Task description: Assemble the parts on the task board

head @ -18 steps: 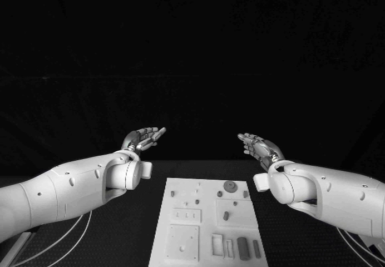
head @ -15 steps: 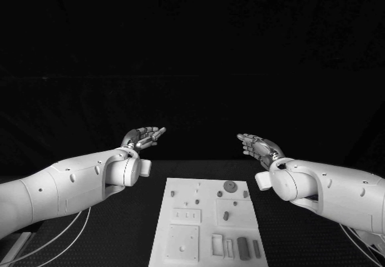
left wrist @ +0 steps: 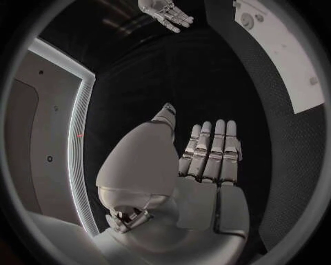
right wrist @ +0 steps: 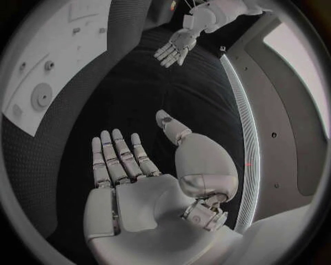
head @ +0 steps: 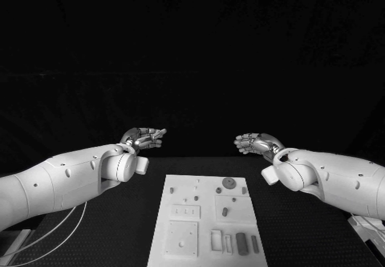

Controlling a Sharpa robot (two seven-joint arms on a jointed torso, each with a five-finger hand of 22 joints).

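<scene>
The white task board (head: 178, 200) lies in the middle of the black table, with several small grey parts (head: 230, 182) on it and in its recesses. My left hand (head: 143, 137) is raised beyond the board's far left corner, its fingers apart and holding nothing. My right hand (head: 257, 143) is raised beyond the far right corner, likewise empty with fingers spread. The left wrist view shows my left hand (left wrist: 207, 157) flat and open, a strip of the board (left wrist: 286, 49) and my right hand (left wrist: 165, 12) across from it. In the right wrist view my right hand (right wrist: 124, 165) is open, with my left hand (right wrist: 176, 47) opposite.
Pale cables (head: 56, 239) run over the table at the near left under my left arm. A round disc part (right wrist: 41, 96) sits at the board's far end. Black table surface surrounds the board on both sides.
Both arms have swung a little, the right hand shifting slightly towards the left and turning more palm-in. The left hand sits slightly lower. Both hands stay empty.
</scene>
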